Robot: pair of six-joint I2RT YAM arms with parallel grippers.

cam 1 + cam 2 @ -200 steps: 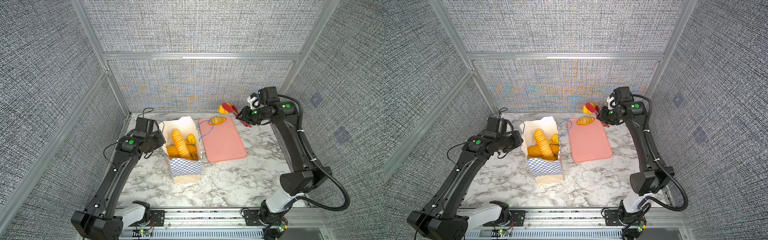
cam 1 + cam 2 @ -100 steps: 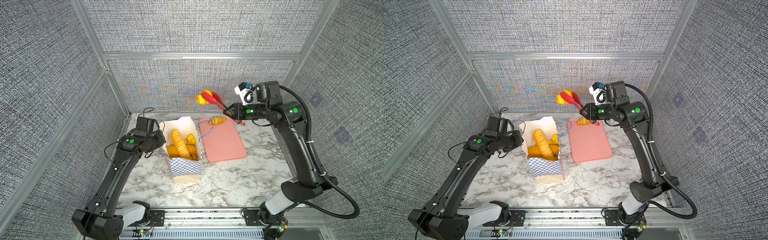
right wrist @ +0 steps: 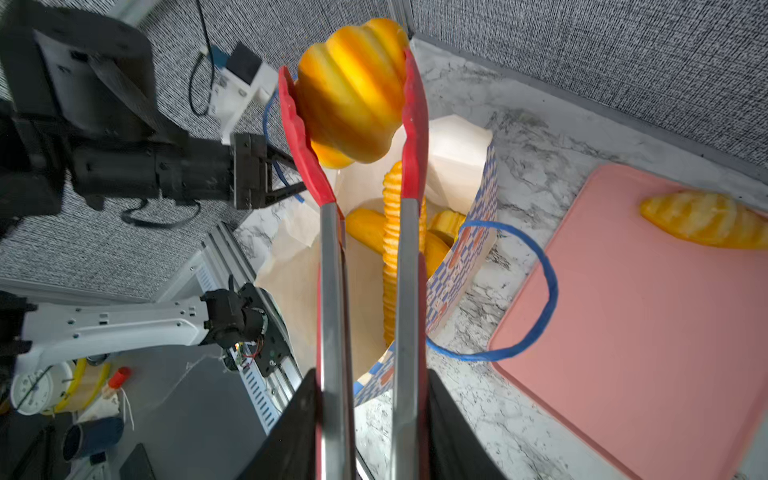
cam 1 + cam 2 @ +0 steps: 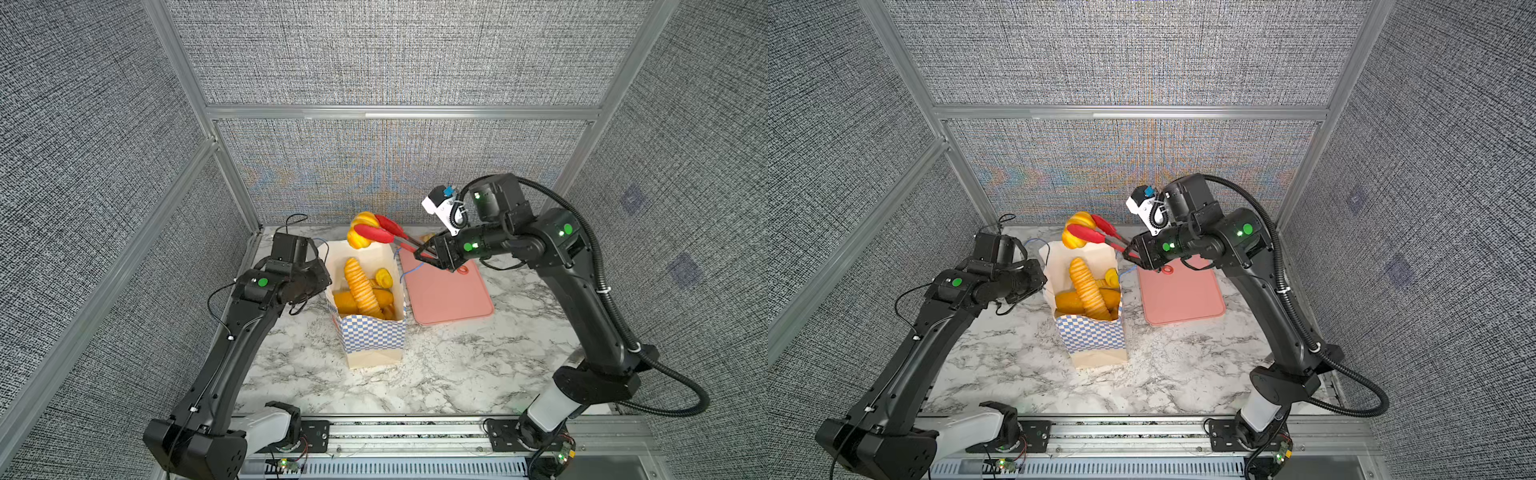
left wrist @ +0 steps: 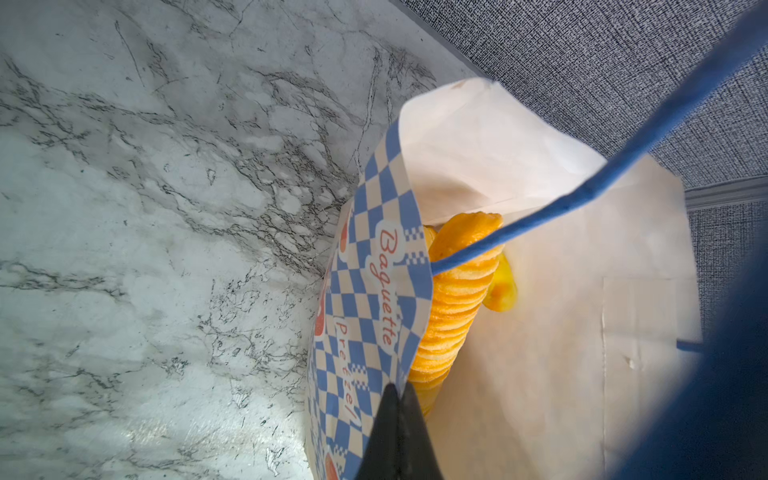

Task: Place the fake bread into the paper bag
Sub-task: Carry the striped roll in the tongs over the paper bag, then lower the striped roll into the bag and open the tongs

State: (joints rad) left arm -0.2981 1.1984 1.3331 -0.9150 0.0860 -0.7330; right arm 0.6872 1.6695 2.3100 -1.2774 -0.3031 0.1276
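Above the far rim of the bag (image 4: 370, 336), a glossy ridged bun (image 3: 353, 91) hangs pinched between the red tips of the tongs (image 3: 330, 257). It sits near the tip ends, gripped on two opposite sides. It looks like hard, hollow plastic: light, stiff and not fragile, but slick and rounded, so it would likely squirt out under an uneven squeeze. The soft-looking red tips probably give the friction that bare metal would not. The ridges offer shallow grooves to seat in, and a hold across the widest part, as here, seems the safest one.

The right gripper (image 4: 434, 254) is clamped narrow around the two steel arms of the tongs, pressing them together. Below the bun the bag stands upright and open, with a baguette (image 4: 361, 286) leaning among several other breads inside. The bag is thin paper and would probably fold or tip at a nudge. The left gripper (image 5: 397, 419) is closed tight on the checkered rim, holding the mouth open.

One cord (image 3: 548, 291) loops out over the edge of the pink tray (image 4: 449, 299), just beside the bag. A last loaf (image 3: 702, 224) lies at the tray's far end. It looks just as smooth, and best taken across its middle.
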